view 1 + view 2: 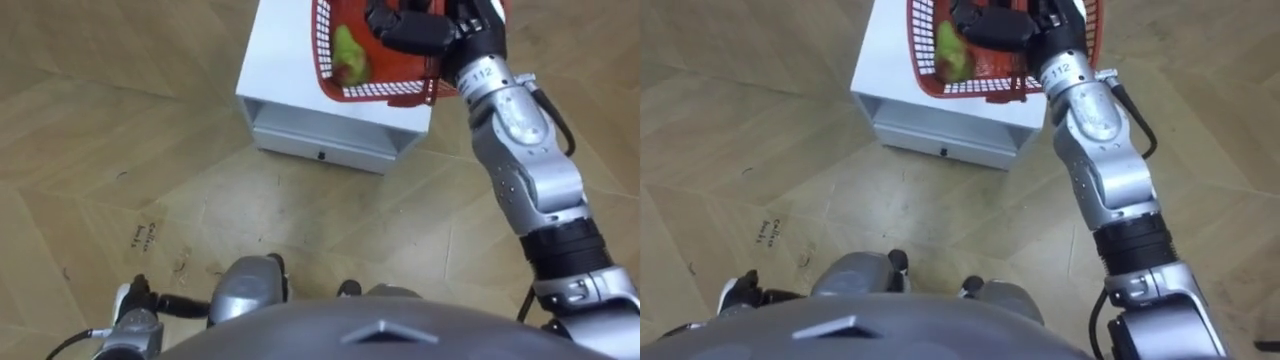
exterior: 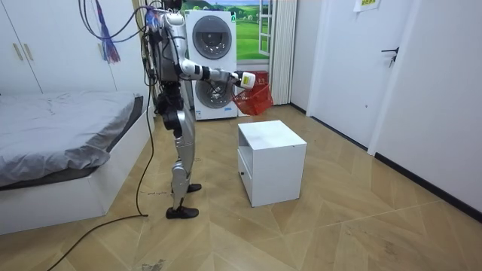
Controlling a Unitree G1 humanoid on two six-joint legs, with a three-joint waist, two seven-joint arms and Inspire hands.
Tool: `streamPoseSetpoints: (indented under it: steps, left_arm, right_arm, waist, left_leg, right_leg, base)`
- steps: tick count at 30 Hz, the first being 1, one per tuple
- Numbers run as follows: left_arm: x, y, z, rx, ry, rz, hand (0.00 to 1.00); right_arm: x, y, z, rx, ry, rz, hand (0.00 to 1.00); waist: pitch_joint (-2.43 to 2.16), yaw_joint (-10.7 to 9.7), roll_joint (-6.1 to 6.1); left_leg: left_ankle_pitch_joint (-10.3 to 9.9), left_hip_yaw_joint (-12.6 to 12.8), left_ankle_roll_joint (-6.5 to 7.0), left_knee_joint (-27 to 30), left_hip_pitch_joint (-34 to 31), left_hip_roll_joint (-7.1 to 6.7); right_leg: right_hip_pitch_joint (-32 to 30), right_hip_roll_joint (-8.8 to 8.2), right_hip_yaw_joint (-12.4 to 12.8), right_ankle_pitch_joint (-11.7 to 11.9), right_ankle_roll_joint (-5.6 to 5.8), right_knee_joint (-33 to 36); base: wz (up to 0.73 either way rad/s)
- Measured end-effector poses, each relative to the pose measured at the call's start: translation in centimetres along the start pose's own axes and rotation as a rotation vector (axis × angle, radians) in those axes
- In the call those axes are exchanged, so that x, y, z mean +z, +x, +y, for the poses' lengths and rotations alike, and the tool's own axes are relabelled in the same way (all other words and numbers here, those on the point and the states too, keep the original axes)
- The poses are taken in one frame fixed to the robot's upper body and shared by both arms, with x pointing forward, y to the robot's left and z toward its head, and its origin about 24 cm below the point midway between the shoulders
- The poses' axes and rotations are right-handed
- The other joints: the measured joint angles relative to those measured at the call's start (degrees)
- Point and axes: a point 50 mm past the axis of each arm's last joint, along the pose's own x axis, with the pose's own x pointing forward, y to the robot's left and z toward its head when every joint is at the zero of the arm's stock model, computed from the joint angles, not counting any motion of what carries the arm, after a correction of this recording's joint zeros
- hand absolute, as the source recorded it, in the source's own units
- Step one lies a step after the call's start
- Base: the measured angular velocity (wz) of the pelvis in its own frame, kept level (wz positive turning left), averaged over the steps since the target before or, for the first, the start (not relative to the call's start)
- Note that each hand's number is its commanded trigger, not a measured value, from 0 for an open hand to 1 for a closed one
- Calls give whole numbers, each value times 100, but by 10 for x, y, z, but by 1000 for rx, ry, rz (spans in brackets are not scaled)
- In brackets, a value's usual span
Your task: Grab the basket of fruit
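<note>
Beside the white cabinet point(image 1: 285, 75), the standing robot's right hand point(image 1: 412, 30) holds the red fruit basket point(image 1: 385, 92) in the air, fingers curled tight on it, a green fruit point(image 1: 348, 55) inside. Its left hand point(image 1: 132, 322) hangs low.

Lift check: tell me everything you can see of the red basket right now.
The red basket looks like plastic, with lattice walls and a solid rim. It is open-topped and holds a green fruit with a reddish patch. The right hand is curled over its upper part, hiding any handle. In the room view the basket hangs in the air at the end of the outstretched arm, clear of the white cabinet. Nothing else touches it.
</note>
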Motion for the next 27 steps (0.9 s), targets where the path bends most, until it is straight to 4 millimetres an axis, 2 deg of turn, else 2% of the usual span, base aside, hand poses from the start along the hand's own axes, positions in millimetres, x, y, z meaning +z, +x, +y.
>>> streamPoseSetpoints:
  steps: [2, 7, 11, 15, 18, 22, 27]
  left_arm:
    - [-4, -1, 0, 0, 2, 9, 0]
    - [-16, -2, 1, -7, 10, 46, 0]
    - [-21, -2, 3, -22, 16, 64, 0]
    - [-22, -2, 5, -28, 33, 64, 0]
    - [-21, -2, 5, -41, 35, 62, 0]
    - [-21, -2, 5, -46, 51, 61, 0]
    - [-21, -1, 5, -46, 55, 73, 0]
  right_arm:
    - [-7, 4, -5, -28, 20, 38, 100]
    - [-19, 6, -14, -90, 47, 94, 100]
    - [-23, 17, -21, -135, 44, 129, 100]
    - [-31, 19, -24, -167, 55, 169, 100]
    - [-41, 17, -26, -193, 60, 210, 100]
    - [-44, 26, -30, -232, 86, 244, 100]
    - [-40, 37, -42, -304, 133, 264, 100]
  waist:
    - [17, 48, 31]
    - [19, 187, 71]
    - [19, 186, 73]
    - [20, 221, 75]
    - [42, 328, 104]
    - [115, 450, 220]
    - [114, 467, 289]
  left_leg:
    - [0, -41, 0, 36, -77, 0]
    - [1, -83, -1, 36, -175, -4]
    - [17, -144, 18, 84, -377, -32]
    - [25, -227, 34, 107, -471, -86]
    - [26, -281, 39, 181, -571, -121]
    - [44, -349, 81, 224, -721, -128]
    - [89, -416, 144, 236, -872, -225]
  right_leg:
    - [-36, 1, -60, 0, 0, 0]
    - [-114, -4, -131, 0, 0, 1]
    - [-244, -47, -314, -1, 1, 11]
    - [-292, -97, -447, -12, 19, 14]
    - [-315, -152, -619, -16, 27, 14]
    - [-431, -223, -721, -33, 55, 76]
    - [-624, -298, -805, -89, 132, 306]
  base:
    - [10]
    - [5]
    - [12]
    - [14]
    - [15]
    - [12]
    - [12]
